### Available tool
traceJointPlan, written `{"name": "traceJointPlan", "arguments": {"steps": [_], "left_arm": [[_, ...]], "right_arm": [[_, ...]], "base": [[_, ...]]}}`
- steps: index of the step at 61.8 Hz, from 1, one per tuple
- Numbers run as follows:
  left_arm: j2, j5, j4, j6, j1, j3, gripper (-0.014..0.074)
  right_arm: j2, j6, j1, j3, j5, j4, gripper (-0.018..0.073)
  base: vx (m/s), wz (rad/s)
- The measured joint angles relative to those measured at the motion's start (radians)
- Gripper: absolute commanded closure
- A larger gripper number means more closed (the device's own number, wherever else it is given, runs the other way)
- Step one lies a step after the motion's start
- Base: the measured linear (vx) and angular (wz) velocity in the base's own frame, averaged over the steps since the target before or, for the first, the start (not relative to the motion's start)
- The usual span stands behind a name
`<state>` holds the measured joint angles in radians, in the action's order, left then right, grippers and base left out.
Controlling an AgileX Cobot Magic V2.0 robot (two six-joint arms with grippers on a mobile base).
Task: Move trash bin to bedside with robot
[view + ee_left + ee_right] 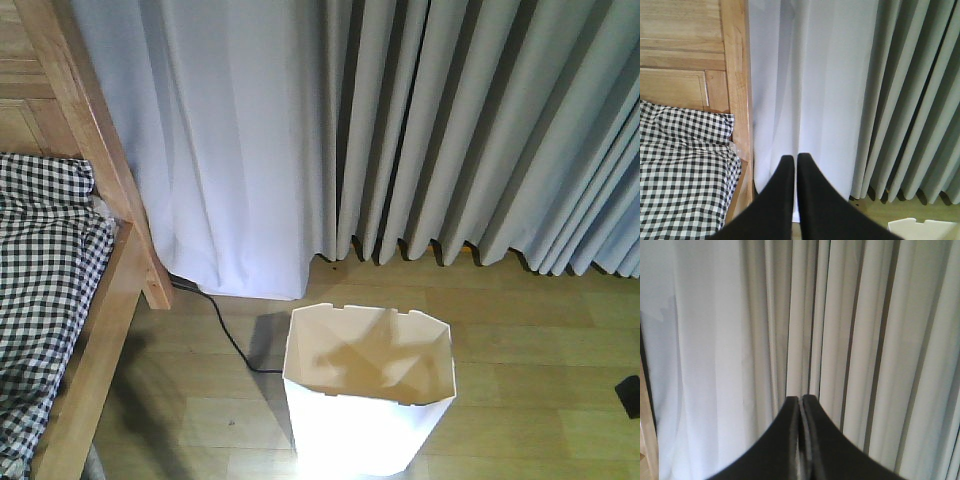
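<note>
The white trash bin [365,400] stands on the wooden floor in the lower middle of the front view, cream inside and empty; a corner of its rim shows in the left wrist view [925,227]. The wooden bed frame [105,330] with the checkered quilt [40,280] is at the left, a short gap from the bin; both show in the left wrist view, frame [735,75] and quilt [680,170]. My left gripper [792,158] is shut and empty, pointing at the white curtain. My right gripper [800,398] is shut and empty, facing the grey curtain. The dark tip of my right gripper shows at the right edge of the front view.
A white curtain [230,140] and grey pleated curtains [480,120] hang behind the bin. A black cable [225,330] runs across the floor between the bed post and the bin.
</note>
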<state>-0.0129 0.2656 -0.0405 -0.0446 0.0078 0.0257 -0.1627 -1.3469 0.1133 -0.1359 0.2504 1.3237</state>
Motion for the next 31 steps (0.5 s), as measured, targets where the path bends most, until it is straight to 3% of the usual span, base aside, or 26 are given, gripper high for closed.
{"name": "traceJointPlan", "arguments": {"steps": [10, 16, 24, 31], "left_arm": [[0.000, 0.000, 0.000, 0.000, 0.000, 0.000, 0.0602], [0.000, 0.000, 0.000, 0.000, 0.000, 0.000, 0.0602], [0.000, 0.000, 0.000, 0.000, 0.000, 0.000, 0.0602], [0.000, 0.000, 0.000, 0.000, 0.000, 0.000, 0.0602]], "right_arm": [[0.000, 0.001, 0.000, 0.000, -0.003, -0.021, 0.0568], [0.018, 0.050, 0.000, 0.000, -0.004, -0.111, 0.0568], [0.066, 0.245, 0.000, 0.000, -0.017, -0.301, 0.0568], [0.106, 0.515, 0.000, 0.000, -0.016, -0.570, 0.0568]], "base": [[0.00, 0.00], [0.00, 0.00], [0.00, 0.00], [0.00, 0.00]]}}
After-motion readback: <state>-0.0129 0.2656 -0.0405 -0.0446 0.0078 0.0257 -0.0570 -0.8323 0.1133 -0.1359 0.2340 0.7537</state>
